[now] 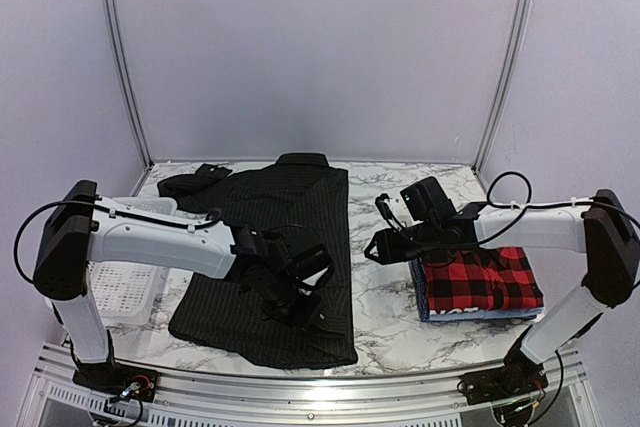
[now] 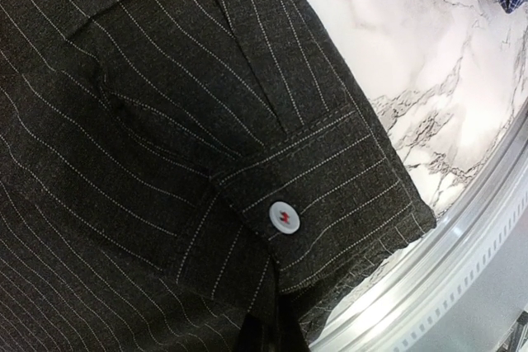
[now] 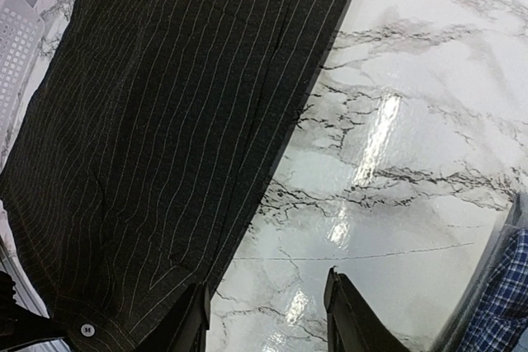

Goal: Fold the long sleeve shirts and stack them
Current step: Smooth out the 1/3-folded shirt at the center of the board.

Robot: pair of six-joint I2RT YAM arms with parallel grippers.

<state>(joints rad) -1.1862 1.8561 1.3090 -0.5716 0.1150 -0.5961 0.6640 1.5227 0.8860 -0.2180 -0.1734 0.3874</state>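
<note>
The black pinstriped long sleeve shirt lies spread flat, collar at the far side, on the marble table. My left gripper sits low on its lower middle. In the left wrist view its dark fingers are pinched together on the sleeve cloth just below the cuff with a white button. My right gripper hovers open over bare marble beside the shirt's right edge, with nothing between its fingers. The red-and-black plaid shirt rests folded on the blue shirt at the right.
A white mesh basket stands at the table's left edge under the left arm, and its corner shows in the right wrist view as a white basket. A metal rail runs along the near edge. Grey walls enclose the back.
</note>
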